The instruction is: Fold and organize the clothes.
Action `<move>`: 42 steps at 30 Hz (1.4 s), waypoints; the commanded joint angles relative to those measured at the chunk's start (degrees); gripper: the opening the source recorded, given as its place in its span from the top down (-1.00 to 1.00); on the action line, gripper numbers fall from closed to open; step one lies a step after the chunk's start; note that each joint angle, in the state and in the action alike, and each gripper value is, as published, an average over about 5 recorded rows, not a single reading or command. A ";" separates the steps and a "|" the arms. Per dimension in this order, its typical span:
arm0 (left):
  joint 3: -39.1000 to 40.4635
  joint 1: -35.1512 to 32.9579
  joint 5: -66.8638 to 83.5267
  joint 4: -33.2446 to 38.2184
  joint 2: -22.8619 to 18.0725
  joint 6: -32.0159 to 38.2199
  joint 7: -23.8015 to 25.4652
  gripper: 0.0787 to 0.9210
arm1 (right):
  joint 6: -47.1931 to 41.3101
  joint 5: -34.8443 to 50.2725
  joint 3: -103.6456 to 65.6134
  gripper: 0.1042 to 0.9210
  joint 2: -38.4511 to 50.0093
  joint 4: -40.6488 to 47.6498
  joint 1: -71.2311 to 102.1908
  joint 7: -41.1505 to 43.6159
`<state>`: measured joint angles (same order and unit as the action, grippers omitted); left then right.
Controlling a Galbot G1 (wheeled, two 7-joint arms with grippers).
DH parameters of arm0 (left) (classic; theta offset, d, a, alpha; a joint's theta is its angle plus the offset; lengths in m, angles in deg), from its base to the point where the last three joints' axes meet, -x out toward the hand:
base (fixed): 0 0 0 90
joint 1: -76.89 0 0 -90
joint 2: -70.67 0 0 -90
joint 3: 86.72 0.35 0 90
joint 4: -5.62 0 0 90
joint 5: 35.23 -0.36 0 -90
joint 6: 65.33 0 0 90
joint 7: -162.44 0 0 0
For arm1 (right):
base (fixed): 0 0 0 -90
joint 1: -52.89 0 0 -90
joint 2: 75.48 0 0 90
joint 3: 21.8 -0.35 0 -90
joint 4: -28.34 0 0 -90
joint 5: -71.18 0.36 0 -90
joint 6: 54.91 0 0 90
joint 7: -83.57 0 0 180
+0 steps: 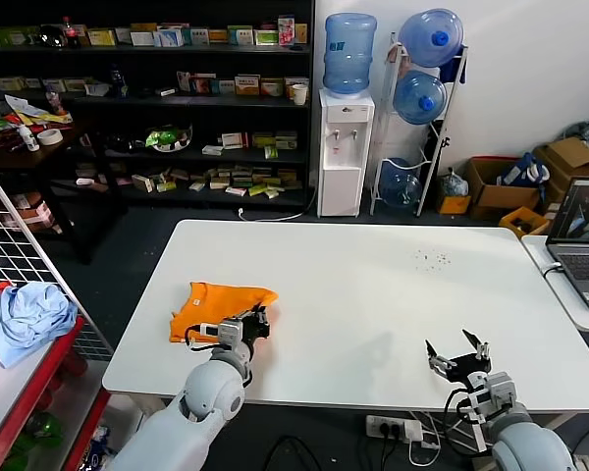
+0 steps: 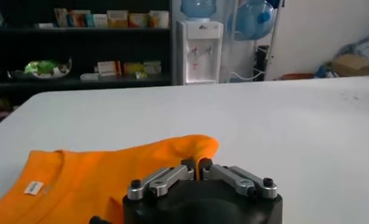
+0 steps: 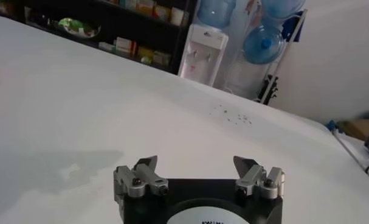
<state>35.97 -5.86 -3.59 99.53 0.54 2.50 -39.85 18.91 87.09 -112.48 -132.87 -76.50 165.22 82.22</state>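
Head view: orange T-shirt [image 1: 219, 308] lies on white table [image 1: 373, 294], near-left part, a short way in from the near edge. Shirt is folded up compactly, outline irregular, not a neat rectangle. Left gripper [image 1: 256, 324] sits at shirt's right near edge, arm coming up from near-left. Right gripper [image 1: 458, 355] is low over the table at near right, well apart from shirt, nothing in it. Blue cloth bundle [image 1: 29, 316] on red rack [image 1: 39, 378] at far left, off the table; not part of the job. Laptop [image 1: 584, 235] on side desk at right.

Left wrist view: fingers [image 2: 188, 164] pinched together on a raised fold of the orange fabric; cloth humps up right at the tips, so grasping the shirt edge. Neck label [image 2: 33, 187] shows on the flat part, collar side up. Rest of shirt spreads away flat-ish, w/ a soft ridge along its far edge.

Right wrist view: fingers [image 3: 145, 167] spread wide, gap bare, only tabletop ahead. Arm looks idle.

Progress, my read: late. Shirt seems already folded into a compact packet, being pulled by its edge. Left to do: pull it into place, let go, maybe square it up. Fabric soft, may slip or drag when pulled.
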 commanded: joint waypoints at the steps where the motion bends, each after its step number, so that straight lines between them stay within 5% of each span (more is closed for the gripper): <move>1: 2.88 5.11 2.22 -8.08 -18.63 0.04 -2.28 0.90 | -0.21 0.10 -0.67 -0.76 0.22 0.19 -0.02 -0.19; 9: 4.69 5.20 1.83 -13.13 -24.50 3.14 -2.41 0.90 | -0.37 0.86 -1.91 -0.76 0.89 0.61 -0.05 -0.56; 23: 6.36 6.62 1.47 -16.58 -24.58 15.95 1.43 0.83 | -0.91 0.84 -1.37 -0.76 0.61 0.19 -0.31 -0.79; 32: 6.21 3.30 -5.88 -7.37 -12.34 21.31 12.15 0.19 | -0.01 0.85 -0.38 -0.76 0.18 -0.11 -0.64 -0.52; 42: -7.28 -8.05 -12.22 1.68 5.05 28.30 15.28 -0.51 | 5.76 1.27 -2.58 -0.76 -4.35 0.14 -2.11 2.14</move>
<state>39.16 -4.61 -9.60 92.93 -11.34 23.21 -29.80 20.42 88.02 -112.84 -133.62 -76.38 163.86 82.17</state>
